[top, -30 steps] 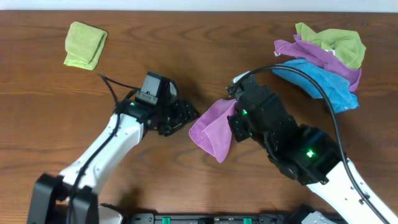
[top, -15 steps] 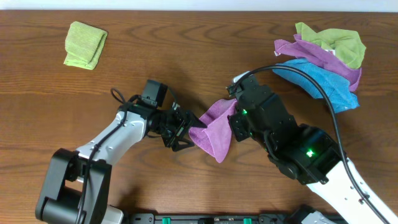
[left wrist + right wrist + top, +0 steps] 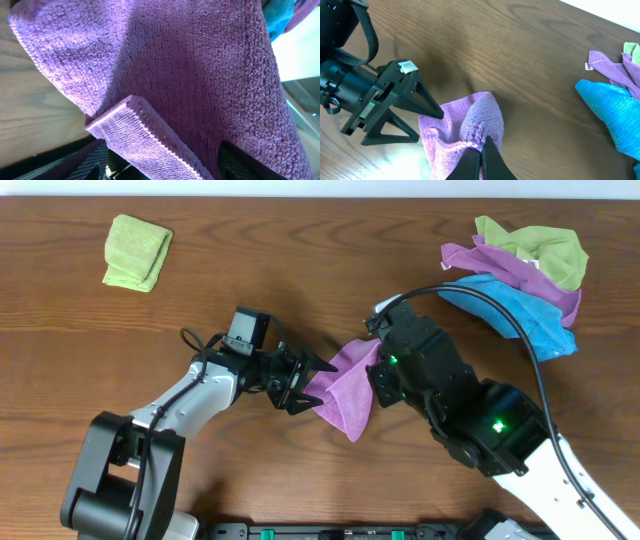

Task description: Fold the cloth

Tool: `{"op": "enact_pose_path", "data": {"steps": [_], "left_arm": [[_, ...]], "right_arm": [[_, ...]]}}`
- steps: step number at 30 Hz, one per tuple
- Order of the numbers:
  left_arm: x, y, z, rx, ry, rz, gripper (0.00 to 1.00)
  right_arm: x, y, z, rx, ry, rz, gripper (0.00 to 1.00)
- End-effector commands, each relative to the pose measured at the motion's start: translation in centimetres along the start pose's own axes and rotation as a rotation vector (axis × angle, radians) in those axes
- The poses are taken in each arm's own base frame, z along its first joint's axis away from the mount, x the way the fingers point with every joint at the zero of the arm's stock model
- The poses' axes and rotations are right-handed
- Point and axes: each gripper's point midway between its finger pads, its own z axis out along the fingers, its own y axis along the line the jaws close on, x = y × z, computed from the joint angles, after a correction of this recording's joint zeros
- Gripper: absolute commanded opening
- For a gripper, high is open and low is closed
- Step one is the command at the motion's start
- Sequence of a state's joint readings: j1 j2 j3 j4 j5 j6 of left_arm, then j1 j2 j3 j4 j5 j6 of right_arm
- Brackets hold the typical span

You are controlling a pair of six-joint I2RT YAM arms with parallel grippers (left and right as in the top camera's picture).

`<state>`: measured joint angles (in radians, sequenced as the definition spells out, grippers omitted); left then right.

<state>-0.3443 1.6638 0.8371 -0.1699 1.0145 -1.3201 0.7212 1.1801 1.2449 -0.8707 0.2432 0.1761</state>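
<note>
The purple cloth [image 3: 340, 388] hangs bunched above the table's middle, its lower corner pointing toward the front edge. My right gripper [image 3: 480, 143] is shut on a gathered fold at the cloth's [image 3: 462, 122] top; in the overhead view the arm's body hides those fingers. Coming from the left, my left gripper [image 3: 312, 385] stands open at the cloth's left edge. The left wrist view is filled with cloth [image 3: 190, 75], and a hemmed edge runs down between the open left gripper's [image 3: 162, 156] dark fingers [image 3: 92, 160]. The right wrist view shows one left fingertip [image 3: 437, 112] touching the cloth's side.
A folded lime-green towel [image 3: 137, 252] lies at the back left. At the back right sits a pile of towels: green [image 3: 545, 245], purple [image 3: 515, 275] and blue [image 3: 520, 315]. The right arm's cable [image 3: 500, 310] arcs over the pile's edge.
My left arm has swung right until its open fingers reach the cloth's left edge. The right gripper and the held cloth have stayed put.
</note>
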Motion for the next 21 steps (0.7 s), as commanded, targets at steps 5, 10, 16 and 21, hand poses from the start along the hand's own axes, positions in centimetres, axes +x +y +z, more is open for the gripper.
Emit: {"op": "enact_pose_path", "data": {"steps": [5,10,16,21], "left_arm": [[0.2,1.2,2.3,-0.038,0.073,-0.094,0.64],[0.1,0.6,3.3,-0.012,0.108,-0.09,0.57],[0.0,0.6,3.3,-0.011,0.115,-0.09,0.43],[0.0,0.6,3.3,-0.009,0.114,-0.071,0.06]], "right_arm": [[-0.8,-0.4,-0.3,0.013,-0.022,0.002,0.01],[-0.8,-0.4,-0.3,0.013,-0.02,0.001,0.01],[-0.7,-0.4,-0.3,0.014,-0.016,0.0,0.01],[-0.7,-0.4,-0.3,0.014,-0.016,-0.001,0.01]]}}
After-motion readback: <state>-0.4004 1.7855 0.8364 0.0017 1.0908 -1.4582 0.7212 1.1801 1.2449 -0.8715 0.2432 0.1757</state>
